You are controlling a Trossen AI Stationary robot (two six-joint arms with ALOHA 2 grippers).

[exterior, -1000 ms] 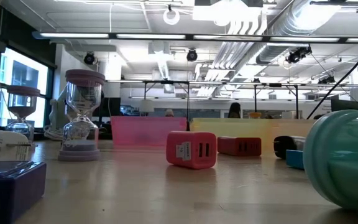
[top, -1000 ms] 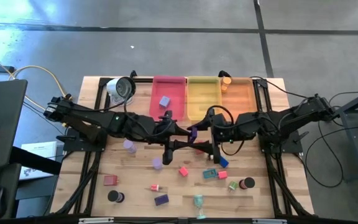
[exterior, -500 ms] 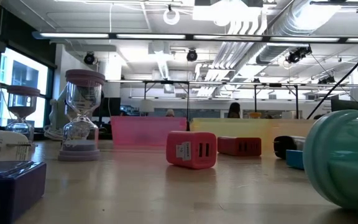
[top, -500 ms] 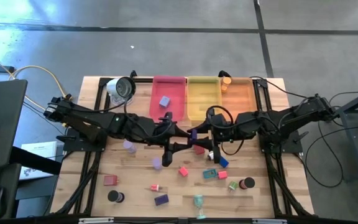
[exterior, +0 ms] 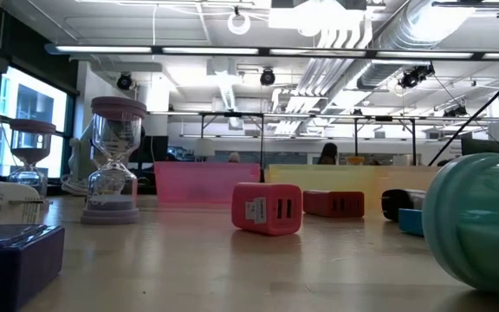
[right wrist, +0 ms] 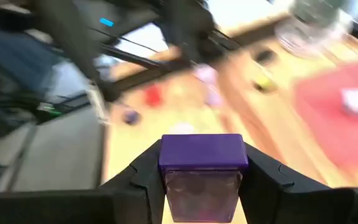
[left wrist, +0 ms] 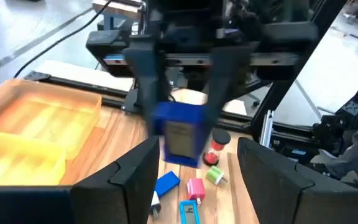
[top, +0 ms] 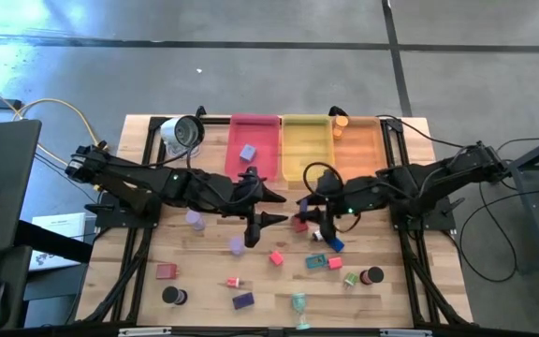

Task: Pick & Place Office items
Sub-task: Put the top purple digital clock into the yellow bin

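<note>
No readable writing or brand marks on any item. Right gripper (top: 304, 203), mid-table just in front of the yellow tray (top: 306, 147), is clamped on a purple block (right wrist: 202, 167); the block sits squarely between both fingers (right wrist: 146, 177), its top face clear of them. Left gripper (top: 271, 207) faces it from close by, fingers (left wrist: 135, 171) spread apart, holding nothing. Another lavender block (top: 247, 153) lies in the pink tray (top: 254, 125). Remaining pieces are scattered across the table's (top: 204, 281) near half.
</note>
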